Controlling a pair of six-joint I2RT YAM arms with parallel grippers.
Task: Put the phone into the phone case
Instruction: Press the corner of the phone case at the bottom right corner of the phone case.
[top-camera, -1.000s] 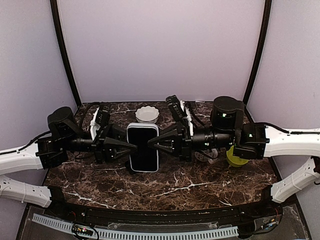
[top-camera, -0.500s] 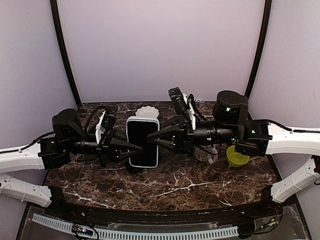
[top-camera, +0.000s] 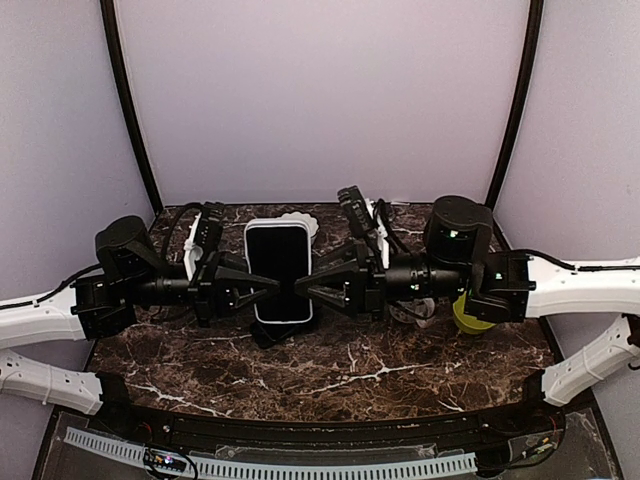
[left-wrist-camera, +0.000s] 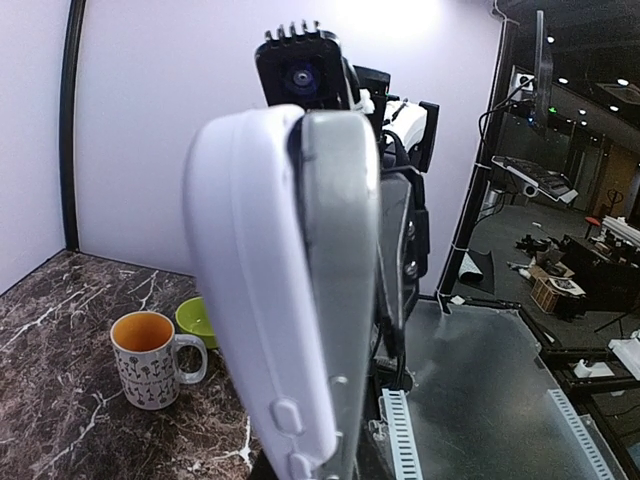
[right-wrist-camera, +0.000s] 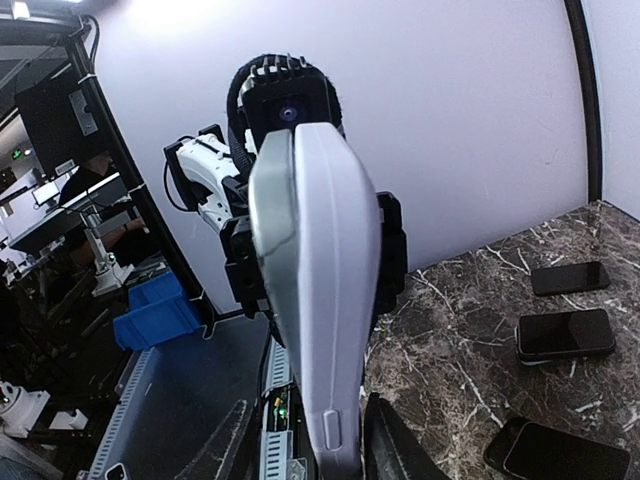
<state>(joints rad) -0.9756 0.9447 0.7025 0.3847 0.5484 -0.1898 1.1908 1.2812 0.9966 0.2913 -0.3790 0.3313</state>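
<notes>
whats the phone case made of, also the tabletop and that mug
phone case: white plastic or silicone, smooth, satin; moulded button bumps.
tabletop: dark brown marble or marble-look laminate; white veins, slight gloss.
mug: likely glazed ceramic; shiny orange inside.

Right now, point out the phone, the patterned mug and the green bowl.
phone (top-camera: 279, 255), top external view, on its dark screen
patterned mug (left-wrist-camera: 147, 372), left wrist view, on its side
green bowl (left-wrist-camera: 195, 318), left wrist view, on its rim

White was noted on the phone case (left-wrist-camera: 250, 280), black on the phone (top-camera: 279, 270). The table (top-camera: 350, 370) was logged brown, white-veined; the mug (left-wrist-camera: 145, 365) white, black-patterned, orange inside; the bowl (left-wrist-camera: 195, 320) green.
</notes>
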